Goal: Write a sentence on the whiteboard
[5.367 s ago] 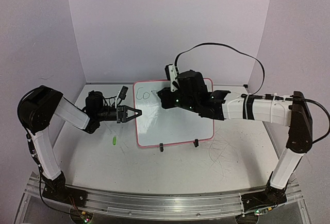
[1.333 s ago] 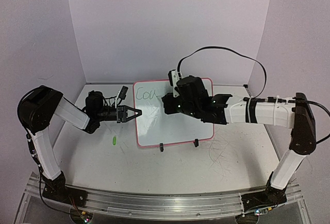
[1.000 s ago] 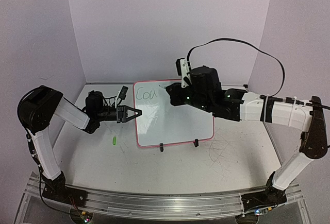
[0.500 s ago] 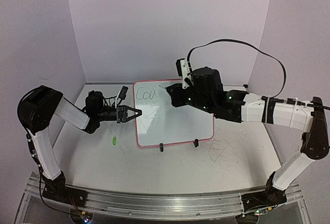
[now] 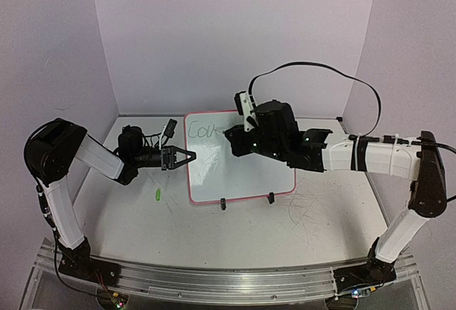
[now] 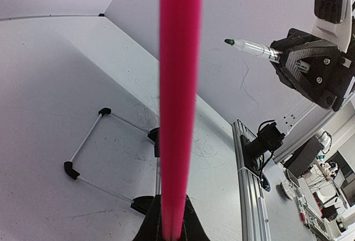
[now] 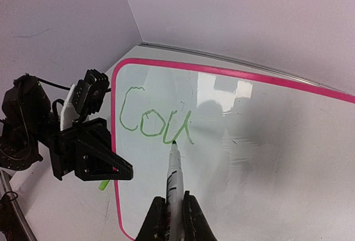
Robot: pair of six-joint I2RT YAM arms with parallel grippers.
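Whiteboard [image 5: 242, 160] stands at ctr of the top view on the table [image 5: 235, 253], tilted back, propped on two black clip feet [image 5: 223, 204] along its lower edge. The sentence [image 5: 201, 131] is only begun: green "Cou" in the board's upper left corner, rest of the surface blank.

R arm comes in from the right side of the frame. Its upper link rises from the base at lower right, and the long white forearm runs nearly level leftward across the board's right half. The wrist is bent down toward the writing, w/ a black cable [image 5: 313, 68] looping above it. R gripper [image 7: 171, 219] is clamped tight on a white marker [image 7: 173, 180], w/ no gap at its sides. The marker points up-frame in the wrist view, green tip at the bottom of the "u" [image 7: 155, 124]. Tip is on or just off the surface; can't tell which.

L arm rises from lower left, elbow high at the left edge, forearm sloping down and right to the board's left rim. L gripper [image 5: 187, 157] is pinched closed on that pink rim abt mid-height. In its own wrist view the rim runs straight up btw the fingers [image 6: 186, 227].

Small green piece [image 5: 157, 194] lies on the table just below the L gripper, apart from the board.
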